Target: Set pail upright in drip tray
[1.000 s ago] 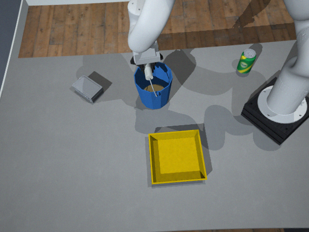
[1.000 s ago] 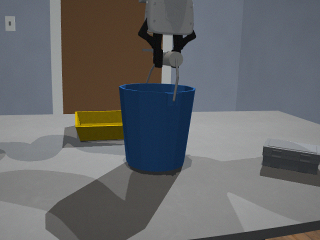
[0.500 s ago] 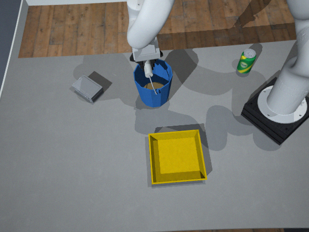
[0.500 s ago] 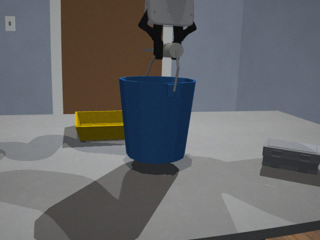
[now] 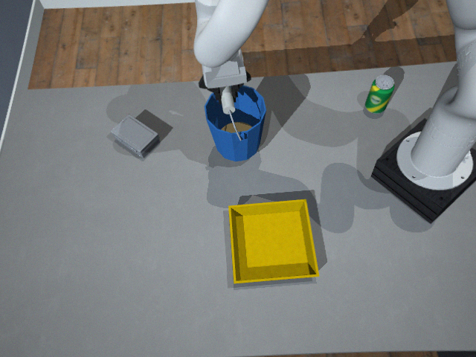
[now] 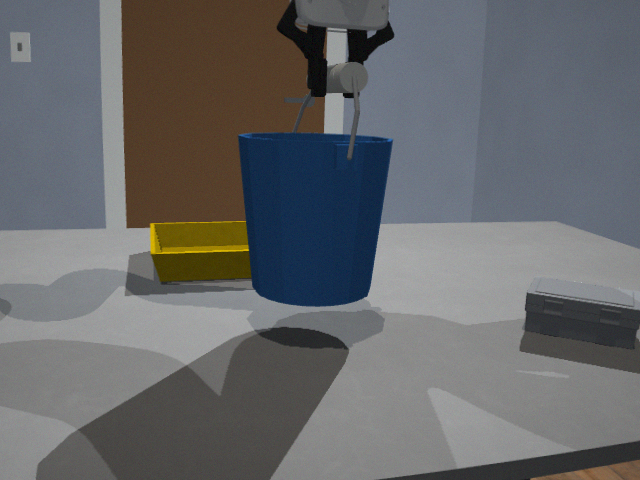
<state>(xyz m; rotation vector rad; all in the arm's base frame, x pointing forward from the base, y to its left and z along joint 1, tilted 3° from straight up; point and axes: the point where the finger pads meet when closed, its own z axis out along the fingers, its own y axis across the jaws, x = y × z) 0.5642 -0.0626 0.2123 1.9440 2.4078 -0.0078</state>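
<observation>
The blue pail (image 5: 235,124) hangs upright from its wire handle, a little above the grey table, with its shadow below it in the exterior view, where the pail (image 6: 313,217) fills the middle. My gripper (image 5: 227,96) is shut on the white grip of the pail's handle (image 6: 341,77), straight above the pail. The yellow drip tray (image 5: 273,241) lies empty on the table, nearer the front edge in the top view and apart from the pail. In the exterior view the tray (image 6: 199,250) shows behind the pail to the left, partly hidden by it.
A grey box (image 5: 134,134) lies on the table left of the pail, and shows at the right in the exterior view (image 6: 581,311). A green and yellow can (image 5: 379,94) stands at the back right. The arm's black base (image 5: 430,169) stands at the right edge.
</observation>
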